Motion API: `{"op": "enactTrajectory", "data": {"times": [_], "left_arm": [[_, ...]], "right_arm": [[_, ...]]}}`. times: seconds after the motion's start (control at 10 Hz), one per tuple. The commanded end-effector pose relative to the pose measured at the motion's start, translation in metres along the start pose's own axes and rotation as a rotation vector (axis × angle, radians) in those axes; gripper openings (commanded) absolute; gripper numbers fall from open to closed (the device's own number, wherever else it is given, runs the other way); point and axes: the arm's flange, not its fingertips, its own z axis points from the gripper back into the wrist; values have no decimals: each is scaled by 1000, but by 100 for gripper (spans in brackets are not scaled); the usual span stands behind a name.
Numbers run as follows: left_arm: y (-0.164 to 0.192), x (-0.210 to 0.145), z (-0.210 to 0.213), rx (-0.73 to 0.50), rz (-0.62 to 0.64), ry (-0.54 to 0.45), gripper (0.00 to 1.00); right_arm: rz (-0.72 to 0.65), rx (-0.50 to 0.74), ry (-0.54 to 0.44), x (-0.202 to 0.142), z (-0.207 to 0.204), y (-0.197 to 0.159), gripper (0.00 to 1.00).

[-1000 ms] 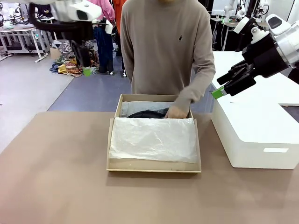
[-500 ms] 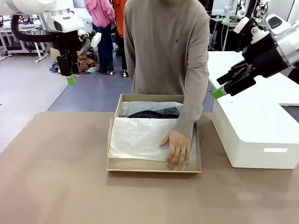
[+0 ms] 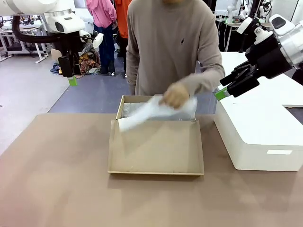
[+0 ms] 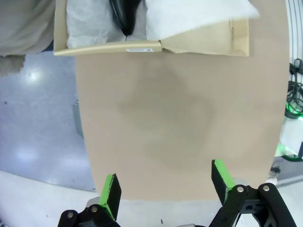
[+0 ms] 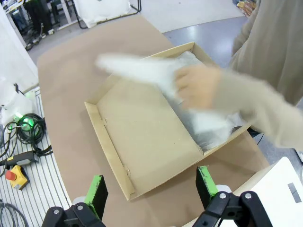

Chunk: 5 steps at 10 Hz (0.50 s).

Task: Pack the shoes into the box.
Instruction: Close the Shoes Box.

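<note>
Shoes: one glossy black shoe (image 4: 124, 14) shows in my left wrist view. It lies in the far tray of the box (image 3: 156, 151), between folds of tissue paper (image 3: 142, 116).
Box: it sits mid-desk (image 3: 57, 179) with its hinged lid folded flat toward me and bare inside. A bigger white box (image 3: 258, 137) stands just beside it on my right.
Handling, shoes: I judge them stiff in the sole and heel, moderately heavy, and slick on the polished leather, so pads could slide or mark it. I would pinch across the heel counter or the collar, not the pointed toe.
Handling, box: light cardboard that flexes. The lid should be taken by its free front edge. The tissue is flimsy and will snag.
Left end effector (image 4: 166, 187): fingers spread wide with nothing between them, hanging high beyond the desk's far left corner.
Right end effector (image 5: 150, 185): fingers wide apart and empty, above the white box and looking down at the cardboard one.
Change: half a second ago the person's hand (image 3: 176, 94) pressed the tissue flat on the lid. Now it is raised and sweeps the sheet back over the tray, blurred with motion.
Change, arms: over that half-second both have stayed where they were. A second ago my left one was nearer the person.
</note>
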Motion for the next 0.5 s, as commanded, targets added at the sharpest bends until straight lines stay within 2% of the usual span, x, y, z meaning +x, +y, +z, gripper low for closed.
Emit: {"op": "enactTrajectory", "data": {"times": [0.0,0.1,0.2,0.4], "left_arm": [[0,-1,1,1,6,4,100],[0,0,0,0,0,0,100],[-8,-7,-1,-14,-155,-4,95],[-6,-15,-1,17,-198,-49,56]], "right_arm": [[18,19,-30,0,-1,-3,100],[18,19,-30,0,-1,-3,100],[18,19,-30,0,-1,-3,100],[18,19,-30,0,-1,-3,100]]}}
